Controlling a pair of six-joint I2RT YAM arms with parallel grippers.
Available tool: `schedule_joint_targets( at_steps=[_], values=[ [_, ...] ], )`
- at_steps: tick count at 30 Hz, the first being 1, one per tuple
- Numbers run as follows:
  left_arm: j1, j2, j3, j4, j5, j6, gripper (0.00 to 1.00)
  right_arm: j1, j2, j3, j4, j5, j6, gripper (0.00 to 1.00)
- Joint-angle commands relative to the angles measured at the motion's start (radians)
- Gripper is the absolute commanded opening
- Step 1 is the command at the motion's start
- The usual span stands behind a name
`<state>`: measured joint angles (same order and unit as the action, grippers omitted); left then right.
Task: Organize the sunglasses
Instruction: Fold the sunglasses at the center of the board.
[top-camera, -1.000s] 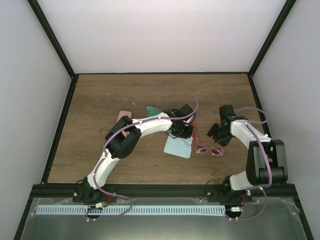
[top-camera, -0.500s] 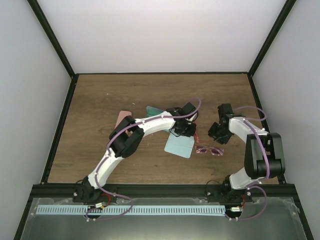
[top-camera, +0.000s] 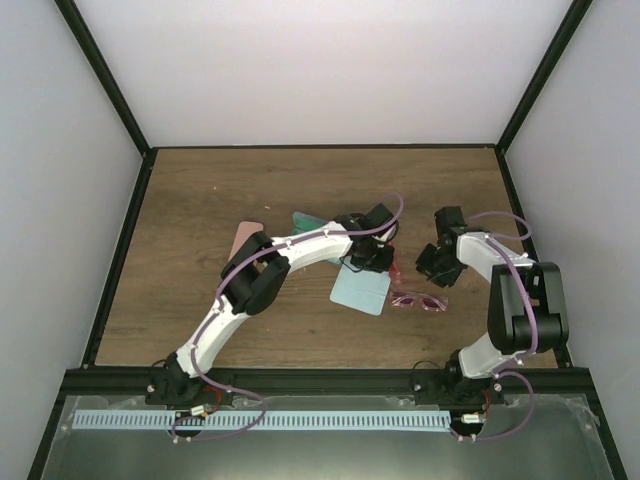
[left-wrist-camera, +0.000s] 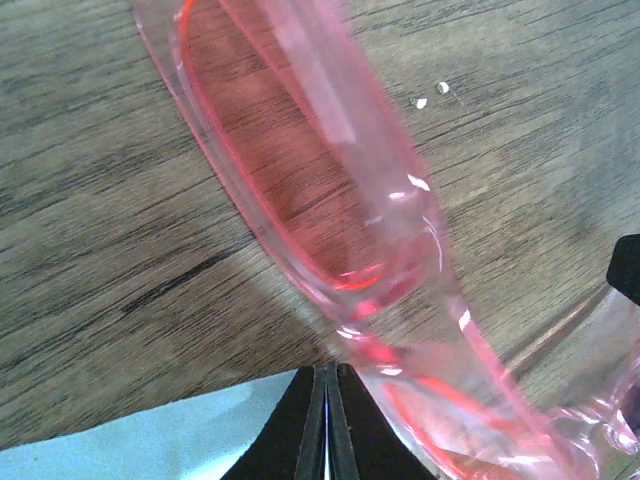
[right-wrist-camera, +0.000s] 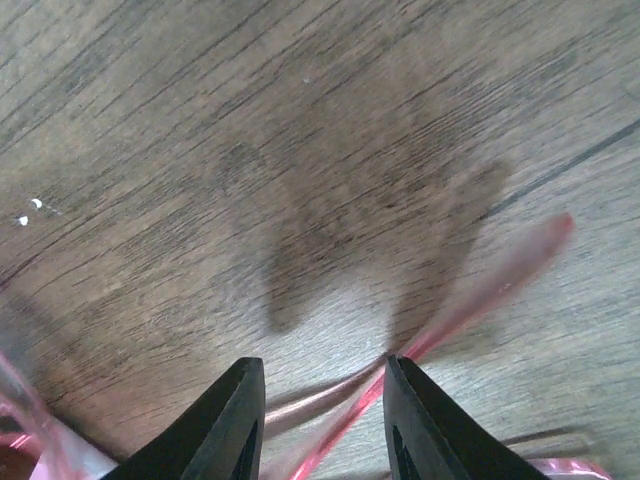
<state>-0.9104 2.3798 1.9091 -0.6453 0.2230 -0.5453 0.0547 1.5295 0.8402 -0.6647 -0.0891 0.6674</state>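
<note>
Left hand (left-wrist-camera: 325, 374) closed against red sunglasses (left-wrist-camera: 290, 170), case (top-camera: 245, 236) apart.

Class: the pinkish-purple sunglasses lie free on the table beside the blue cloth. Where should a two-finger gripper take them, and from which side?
Probably at the bridge between the lenses, coming straight down. The pinkish-purple sunglasses lie low on the table, their long side across the top view, so the narrow middle suits a pinch and should balance. The right gripper is nearest.
</note>
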Motion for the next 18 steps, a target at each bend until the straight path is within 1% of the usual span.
schedule_joint_targets(
  at_steps=[1,7,8,9,12,16,18],
  values=[
    [0.002,0.044,0.016,-0.031,-0.007,0.006,0.04,-0.009,0.042,0.047,-0.010,0.003,-0.007,0.34],
    [0.003,0.046,0.017,-0.030,-0.006,0.004,0.04,-0.009,-0.014,0.057,-0.027,0.012,-0.016,0.34],
    [0.003,0.047,0.017,-0.030,-0.004,0.004,0.04,-0.009,-0.027,0.049,-0.028,0.016,-0.016,0.31],
    [0.005,0.047,0.018,-0.029,-0.004,0.004,0.04,-0.008,-0.039,0.040,-0.033,0.020,-0.013,0.25],
    [0.005,0.049,0.020,-0.029,-0.002,0.005,0.04,-0.009,-0.090,0.009,-0.048,0.031,-0.001,0.10],
    [0.007,0.049,0.021,-0.029,-0.002,0.006,0.04,-0.009,-0.131,-0.040,-0.073,0.038,0.016,0.02],
    [0.009,0.051,0.020,-0.026,0.002,0.006,0.04,-0.010,-0.124,-0.065,-0.078,0.046,0.023,0.01]
  ],
)
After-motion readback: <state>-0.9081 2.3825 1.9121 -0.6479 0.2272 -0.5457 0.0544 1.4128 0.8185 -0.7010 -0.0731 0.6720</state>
